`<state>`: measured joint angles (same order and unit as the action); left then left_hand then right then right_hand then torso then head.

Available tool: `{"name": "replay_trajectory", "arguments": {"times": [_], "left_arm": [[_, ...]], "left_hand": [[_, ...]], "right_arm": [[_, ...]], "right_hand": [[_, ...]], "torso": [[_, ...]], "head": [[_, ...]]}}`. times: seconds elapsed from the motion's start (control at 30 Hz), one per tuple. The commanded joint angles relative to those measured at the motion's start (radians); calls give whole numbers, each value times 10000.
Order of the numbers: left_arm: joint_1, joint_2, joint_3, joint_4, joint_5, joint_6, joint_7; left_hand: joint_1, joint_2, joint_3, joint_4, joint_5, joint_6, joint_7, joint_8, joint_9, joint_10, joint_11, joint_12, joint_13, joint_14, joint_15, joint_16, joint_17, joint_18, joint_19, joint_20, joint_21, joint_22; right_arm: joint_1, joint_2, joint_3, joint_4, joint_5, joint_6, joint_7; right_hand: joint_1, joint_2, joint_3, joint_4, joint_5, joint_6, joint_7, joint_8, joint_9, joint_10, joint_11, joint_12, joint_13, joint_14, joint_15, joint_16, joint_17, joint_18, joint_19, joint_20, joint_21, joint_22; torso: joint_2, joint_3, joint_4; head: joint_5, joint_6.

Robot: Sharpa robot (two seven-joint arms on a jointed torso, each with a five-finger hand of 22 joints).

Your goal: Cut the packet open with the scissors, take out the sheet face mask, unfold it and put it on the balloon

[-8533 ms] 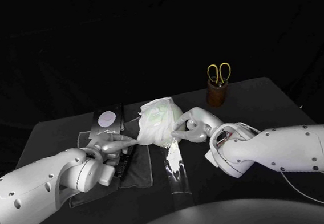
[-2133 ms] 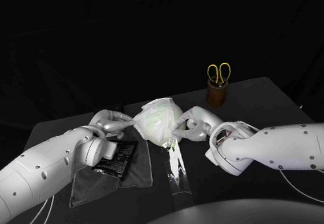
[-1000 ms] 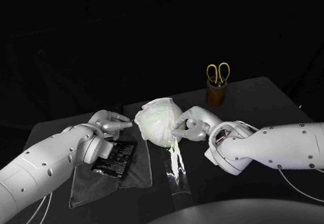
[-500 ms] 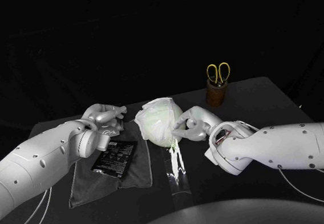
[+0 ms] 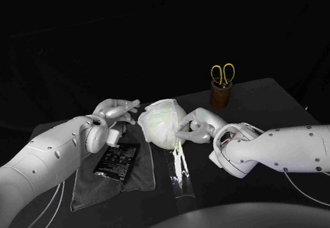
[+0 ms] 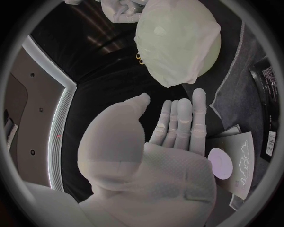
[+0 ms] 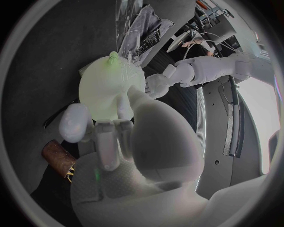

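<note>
Final fitting under way, I'd say.
The left hand hovers empty, fingers straight and slightly apart, just beside the mask draped over the balloon; the right hand grips the balloon's other side with curled fingers. Next calls for pressing loose edges flat, gently.

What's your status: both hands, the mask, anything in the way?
Left hand open, beside balloon, not touching. Right hand holds balloon. Sheet mask draped over it. Nothing in the way.
</note>
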<state>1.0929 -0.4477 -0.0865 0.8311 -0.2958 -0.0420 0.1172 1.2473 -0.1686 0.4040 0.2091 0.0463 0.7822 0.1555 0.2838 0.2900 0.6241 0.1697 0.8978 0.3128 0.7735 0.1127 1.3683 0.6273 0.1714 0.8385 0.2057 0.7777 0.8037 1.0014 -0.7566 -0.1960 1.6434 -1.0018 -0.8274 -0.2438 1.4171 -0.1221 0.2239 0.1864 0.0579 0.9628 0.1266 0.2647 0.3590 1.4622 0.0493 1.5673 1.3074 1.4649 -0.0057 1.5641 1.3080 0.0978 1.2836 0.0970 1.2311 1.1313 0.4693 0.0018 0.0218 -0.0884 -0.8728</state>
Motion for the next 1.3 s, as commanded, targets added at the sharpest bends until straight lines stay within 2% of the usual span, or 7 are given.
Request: {"name": "replay_trajectory", "arguments": {"times": [0.03,0.23,0.5,0.63,0.7,0.8,1.3], "left_arm": [[41,194,11,-226,-409,861,212],[105,560,7,-695,-593,828,248],[212,915,4,-1045,-986,947,176],[265,1010,3,-1110,-1227,1013,245],[282,1038,4,-1144,-1305,1046,277],[305,1077,4,-1208,-1401,1129,285],[378,1211,3,-1319,-1822,1392,154]], "left_hand": [[105,170,-507,284,37,214,-71,-32,-42,-380,-146,1301,760,242,-43,839,708,128,198,-65,301,277],[589,344,-1240,605,17,326,-78,-140,-164,-704,-327,3409,1925,2188,-244,1829,2873,109,368,-176,1000,878],[1044,388,-1764,653,13,554,-91,-149,-233,-581,-573,4633,2524,4008,-456,2211,4749,-162,1648,-370,2685,2417],[1320,381,-1911,571,16,928,-206,-17,-203,-220,-748,5156,2738,5450,-616,2277,6290,-398,2680,-500,3764,3416],[1459,383,-1989,550,17,1226,-322,77,-170,1037,-896,5561,3827,6128,-755,2270,7025,-541,3286,-616,4374,3982],[1558,371,-2042,530,17,1310,-357,70,-177,1548,-983,5694,4284,6320,-839,2258,7226,-590,3480,-692,4590,4184],[2296,462,-1878,158,20,1522,-432,8,-221,1675,-1140,5685,4363,6371,-1001,2237,7229,-613,3524,-847,4728,4331]], "right_arm": [[11,11,4,-9,-68,132,-53],[27,30,5,18,-68,133,-59],[74,-8,5,90,-68,129,-71],[98,-39,5,149,-72,129,-79],[106,-54,5,173,-75,130,-85],[117,-73,5,197,-80,130,-92],[143,-167,6,300,-96,125,-114]], "right_hand": [[-33,48,44,-3,-53,14,67,-32,-9,1086,37,35,2634,1059,-57,67,2628,32,66,-6,46,10],[-41,53,53,-6,-53,16,71,-47,-17,1086,41,35,2634,1059,-54,67,2628,34,57,-3,37,5],[-41,53,53,-6,-53,16,71,-47,-17,1086,41,35,2634,1059,-54,67,2628,34,57,-3,37,5],[-41,53,53,-6,-53,16,71,-47,-17,1086,41,35,2634,1059,-54,67,2628,34,57,-3,37,5],[-41,53,53,-6,-53,16,71,-47,-17,1086,41,35,2634,1059,-54,67,2628,34,57,-3,37,5],[-43,54,54,-6,-54,17,71,-50,-18,1086,41,35,2634,1059,-53,67,2628,35,55,-3,36,4],[-55,53,54,-3,-56,21,74,-57,-22,1086,44,35,2634,1059,-51,67,2628,33,57,-1,40,12]], "torso": [[16,3,-2],[27,-1,-15],[114,-10,-52],[163,-12,-74],[179,-10,-82],[198,2,-94],[205,2,-103]], "head": [[6,2],[29,2],[55,2],[68,2],[77,2],[91,2],[70,2]]}}
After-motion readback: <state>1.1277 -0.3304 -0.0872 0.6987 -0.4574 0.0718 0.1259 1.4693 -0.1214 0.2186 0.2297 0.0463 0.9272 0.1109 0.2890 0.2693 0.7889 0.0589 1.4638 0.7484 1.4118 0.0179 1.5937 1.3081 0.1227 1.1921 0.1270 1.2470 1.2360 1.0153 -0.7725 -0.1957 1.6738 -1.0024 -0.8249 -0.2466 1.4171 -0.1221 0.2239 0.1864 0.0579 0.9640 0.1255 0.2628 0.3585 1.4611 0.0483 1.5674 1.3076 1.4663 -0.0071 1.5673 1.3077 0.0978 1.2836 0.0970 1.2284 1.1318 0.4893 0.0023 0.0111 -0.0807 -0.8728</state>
